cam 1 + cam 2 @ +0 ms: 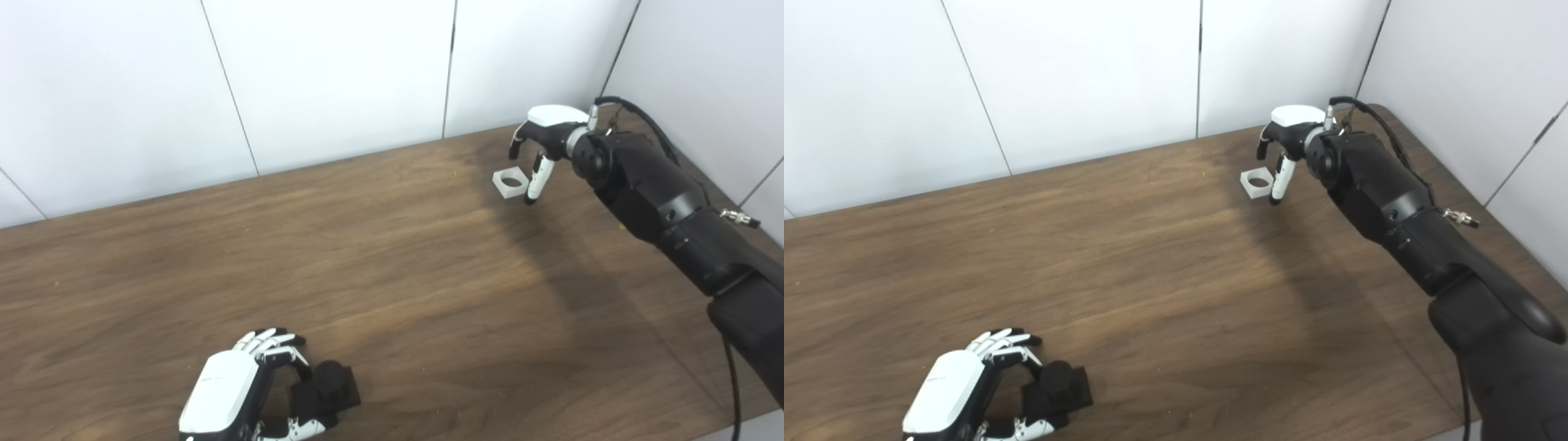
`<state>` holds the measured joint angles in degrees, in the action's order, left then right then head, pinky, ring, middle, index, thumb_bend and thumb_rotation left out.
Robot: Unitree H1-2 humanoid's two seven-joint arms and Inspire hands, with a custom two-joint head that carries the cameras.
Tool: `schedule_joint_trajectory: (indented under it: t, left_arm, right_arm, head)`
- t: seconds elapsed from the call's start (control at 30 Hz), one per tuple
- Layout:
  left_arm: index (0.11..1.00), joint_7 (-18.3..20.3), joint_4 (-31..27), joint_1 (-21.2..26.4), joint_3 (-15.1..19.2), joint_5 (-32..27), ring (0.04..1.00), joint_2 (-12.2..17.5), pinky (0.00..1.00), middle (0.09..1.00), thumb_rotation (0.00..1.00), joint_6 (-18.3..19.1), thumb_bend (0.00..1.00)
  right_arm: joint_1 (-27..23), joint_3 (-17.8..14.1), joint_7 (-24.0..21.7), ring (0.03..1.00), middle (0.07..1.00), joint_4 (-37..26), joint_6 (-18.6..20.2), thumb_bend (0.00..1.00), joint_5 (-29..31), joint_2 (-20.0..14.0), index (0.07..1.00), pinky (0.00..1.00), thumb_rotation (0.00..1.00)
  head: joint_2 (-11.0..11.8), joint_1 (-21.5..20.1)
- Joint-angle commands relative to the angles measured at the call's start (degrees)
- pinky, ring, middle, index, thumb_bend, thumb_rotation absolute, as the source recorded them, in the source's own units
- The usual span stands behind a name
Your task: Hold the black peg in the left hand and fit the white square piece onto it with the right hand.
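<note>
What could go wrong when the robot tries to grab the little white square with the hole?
The small white square piece lies flat on the brown wooden table, so the right hand, open around it, might nudge it away. The left hand only loosely cups the black peg, which could slip.

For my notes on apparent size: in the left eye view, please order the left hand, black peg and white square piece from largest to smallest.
1. left hand
2. black peg
3. white square piece

The white piece lies farther from the camera, so its true size against the peg is unsure.
</note>
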<state>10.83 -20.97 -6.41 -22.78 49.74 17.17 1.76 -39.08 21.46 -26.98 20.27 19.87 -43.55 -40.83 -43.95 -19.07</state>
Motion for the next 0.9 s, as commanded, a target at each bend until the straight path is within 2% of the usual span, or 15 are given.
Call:
schedule_joint_trajectory:
  t: [0.0,0.1,0.27,0.53,0.87]
  left_arm:
    - [0.487,4.0,0.1,-1.4,-1.4,0.3,0.857,0.5,0.91,0.773,0.04,0.5,0.52]
    - [0.487,3.4,0.5,-1.5,-1.2,0.0,0.855,0.4,0.9,0.77,0.04,0.1,0.52]
    - [0.487,3.4,0.7,-1.4,-1.3,0.0,0.855,0.4,0.9,0.772,0.04,0.0,0.52]
    - [0.487,4.0,0.2,-1.5,-1.6,0.9,0.856,0.3,0.9,0.771,0.04,0.4,0.52]
    - [0.487,4.7,-0.6,-1.9,-1.6,0.9,0.86,0.2,0.9,0.774,0.04,0.7,0.52]
  right_arm:
    - [-2.9,-1.0,1.6,0.96,0.873,-0.3,-1.3,0.84,-0.5,-1.1,0.674,0.93,0.12]
    - [-2.6,-1.2,2.5,0.95,0.862,0.2,-2.0,0.85,-0.3,-0.7,0.665,0.9,0.12]
    - [-1.8,-2.4,3.4,0.945,0.859,-0.1,-2.0,0.86,0.5,0.2,0.653,0.91,0.12]
    - [-2.3,-1.6,3.3,0.952,0.862,1.3,-3.0,0.86,0.1,0.8,0.65,0.91,0.12]
    - [-1.2,-2.4,2.8,0.95,0.881,1.8,-1.0,0.85,0.0,0.2,0.659,0.9,0.13]
  head:
    - [-0.2,0.1]
    - [-0.2,0.2]
    - [-0.3,0.3]
    - [-0.5,0.6]
    - [-1.0,0.4]
